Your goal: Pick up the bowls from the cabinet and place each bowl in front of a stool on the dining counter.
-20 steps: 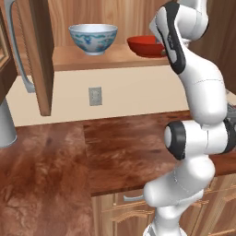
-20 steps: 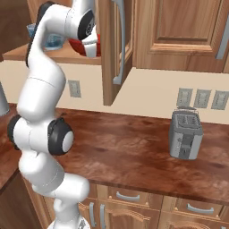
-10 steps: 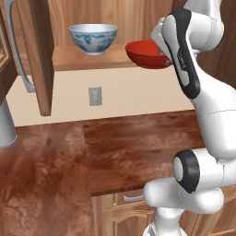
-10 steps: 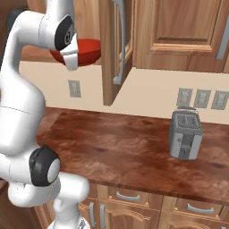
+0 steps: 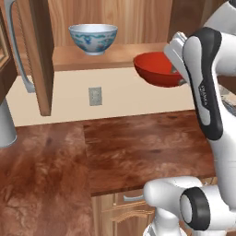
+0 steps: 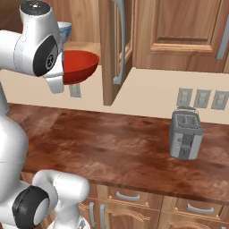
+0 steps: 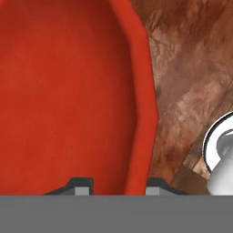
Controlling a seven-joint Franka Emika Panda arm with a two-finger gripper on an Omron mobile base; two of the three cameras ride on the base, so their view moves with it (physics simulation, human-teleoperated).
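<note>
One glossy red shallow bowl [image 5: 157, 69] is hanging clear of the wooden cabinet shelf [image 5: 115, 56], its rim pinched between the narrowly parted fingers of the two-finger gripper [image 7: 114, 184]; the blue-patterned white bowl [image 5: 93, 38] is sitting on the shelf, further left.

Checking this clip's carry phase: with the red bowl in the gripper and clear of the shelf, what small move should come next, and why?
Probably draw the red bowl a little further back from the cabinet, keeping it level. The gripper pinches its rim with one finger on each side, and the bowl hangs in the air just off the shelf edge, above the wall counter. The white and blue bowl sits on the shelf.
</note>
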